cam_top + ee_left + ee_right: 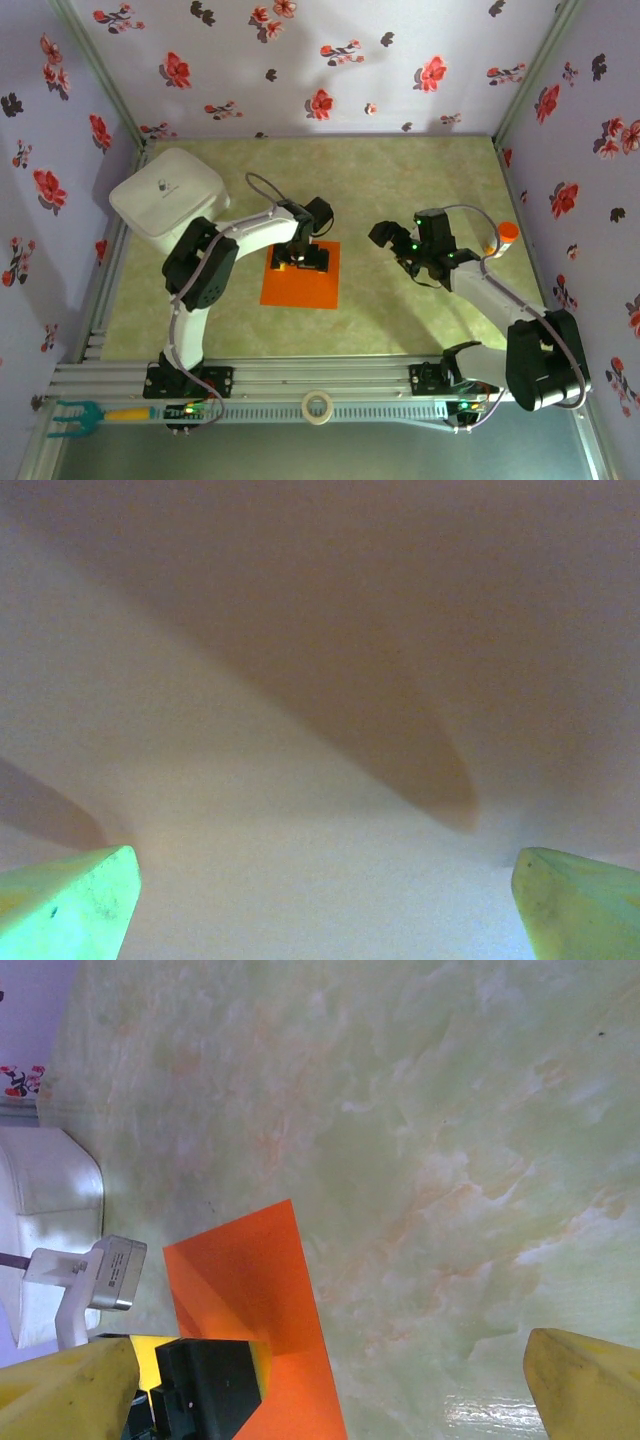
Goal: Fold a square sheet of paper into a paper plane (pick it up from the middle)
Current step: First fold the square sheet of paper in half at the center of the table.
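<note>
**Flat sheet could slide or crease crooked**

The surface [420, 310] looks glossy, so the sheet [300, 290], lying flat near its middle, may skid rather than lift. The left hand [300, 258] is low over the sheet's far half, fingers wide apart. Closing there could pinch an off-centre ridge. The right hand [392, 250], also spread and holding nothing, hovers to the right. Its arm passes a small bottle [505, 238] it might knock.

Item: square sheet of paper [300, 292]
Colour: bright orange, plain, uniform.
Outline: four straight edges, sharp corners.
Pose: flat on the table [400, 180], edges slightly skewed to the table's sides.
Location: left of the table's centre, about midway between its near and far edges.
Visibility: far part covered from above.
</note>
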